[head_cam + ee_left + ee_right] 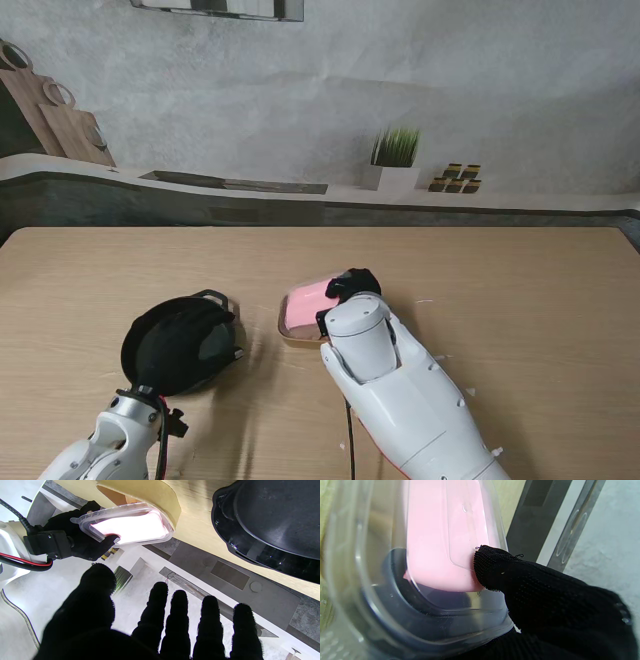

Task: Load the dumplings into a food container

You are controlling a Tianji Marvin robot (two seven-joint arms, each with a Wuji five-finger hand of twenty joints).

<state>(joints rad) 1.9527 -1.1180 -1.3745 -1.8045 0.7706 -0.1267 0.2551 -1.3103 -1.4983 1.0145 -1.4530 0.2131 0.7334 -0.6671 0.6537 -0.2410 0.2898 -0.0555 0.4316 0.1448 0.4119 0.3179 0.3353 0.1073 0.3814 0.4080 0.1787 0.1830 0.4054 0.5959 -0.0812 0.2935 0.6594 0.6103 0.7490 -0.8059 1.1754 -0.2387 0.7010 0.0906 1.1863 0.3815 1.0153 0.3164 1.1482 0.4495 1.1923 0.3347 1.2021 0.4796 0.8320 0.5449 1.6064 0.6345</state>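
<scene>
The right hand (350,285) is gripping a clear plastic food container with a pink inside (308,303), one gloved fingertip (487,567) pressed on its wall and the rest wrapped around the rim; the container is tilting up off the light wooden tray (293,335) lying under it near the middle of the wooden table (520,290). The left hand (160,625) is hovering with nothing in it, all five fingers spread and straight, over a black round open pan (180,342) on the robot's left. No dumplings are showing in any view.

To do this step well, the right hand should be keeping the container level enough that nothing can slide out, with the grip staying on the rim so that the mouth is left free.

The pan and the container are sitting near each other but apart, so the strip between them is narrow. Farther from me and to the right the table is lying bare, giving room to swing
</scene>
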